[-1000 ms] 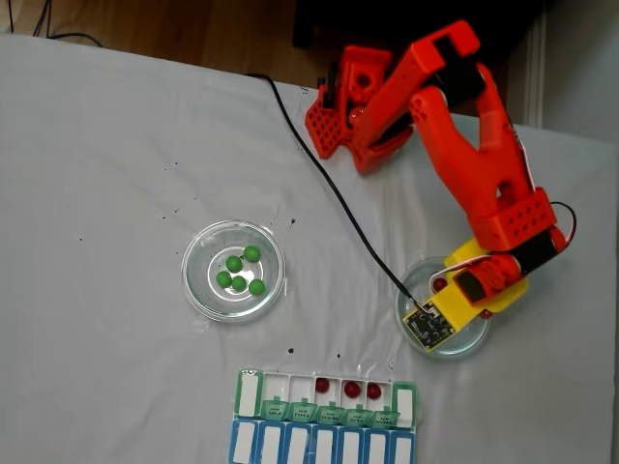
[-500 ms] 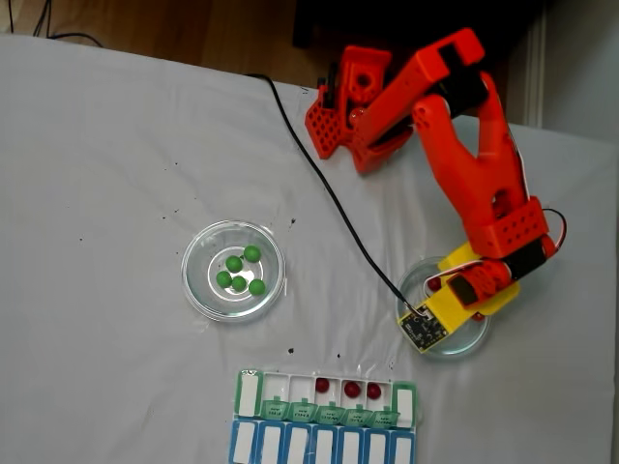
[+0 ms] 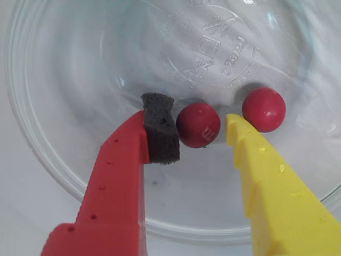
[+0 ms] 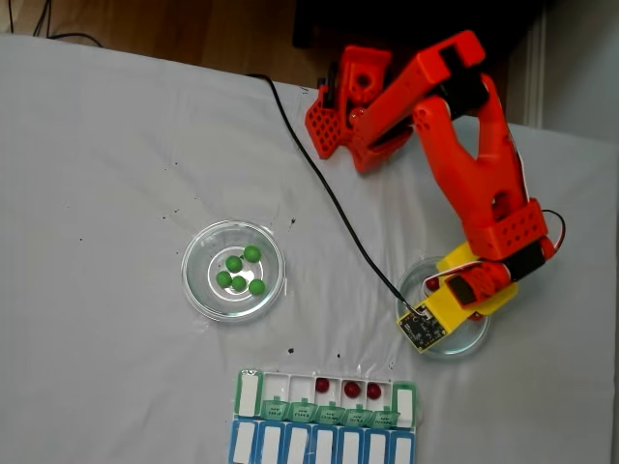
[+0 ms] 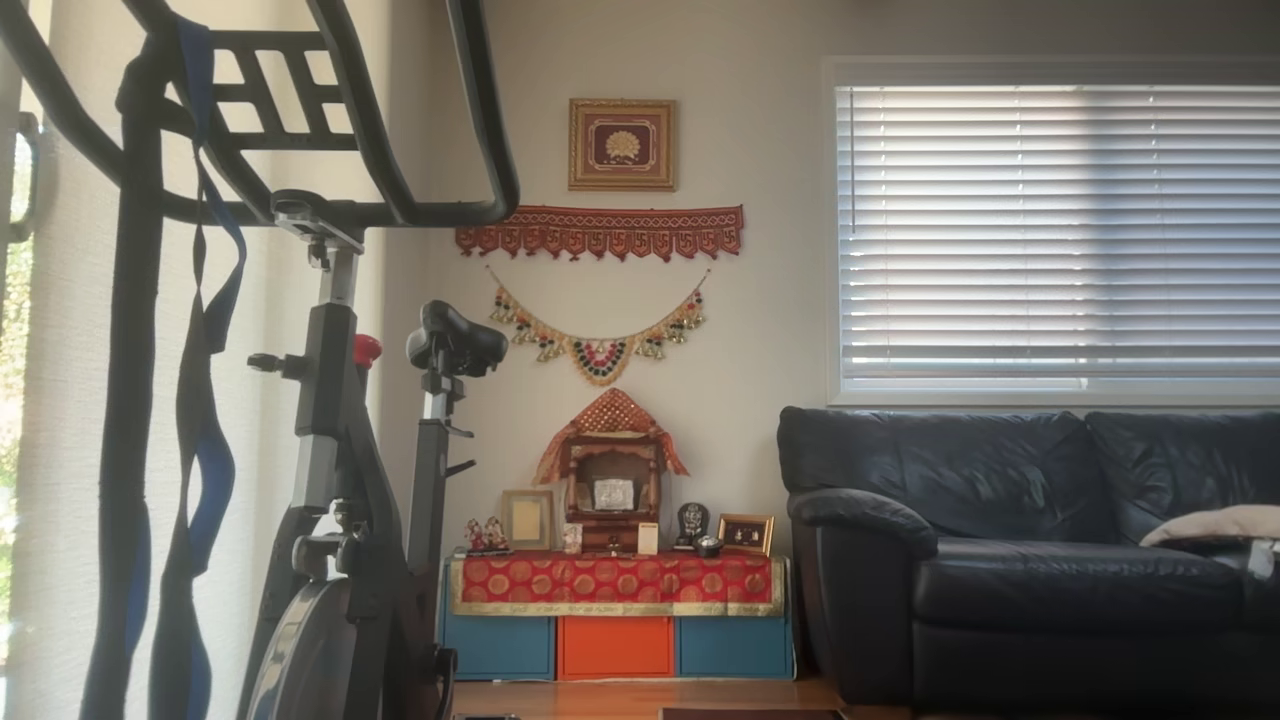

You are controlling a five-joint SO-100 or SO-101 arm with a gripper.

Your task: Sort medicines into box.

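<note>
In the wrist view my gripper (image 3: 196,120) is open, low inside a clear glass dish (image 3: 64,160). One dark red medicine ball (image 3: 198,125) lies between the foam-padded red finger (image 3: 160,130) and the yellow finger (image 3: 250,160). A second red ball (image 3: 264,109) rests just outside the yellow finger. The fixed view has the gripper (image 4: 455,300) over the right dish (image 4: 407,290). Several green balls (image 4: 239,271) sit in the left dish (image 4: 195,290). The box (image 4: 250,394) with green lids lies at the front edge, with three red balls (image 4: 352,389) in its open compartments.
A blue-lidded organiser row (image 4: 324,447) lies directly in front of the box. The arm's black cable (image 4: 329,188) runs across the white cloth from the table's back edge to the wrist. The other view looks at a room with an exercise bike (image 5: 350,500) and a sofa (image 5: 1030,550).
The wrist has shifted slightly left and further into the right dish. The balls in the left dish and in the box have not moved.
</note>
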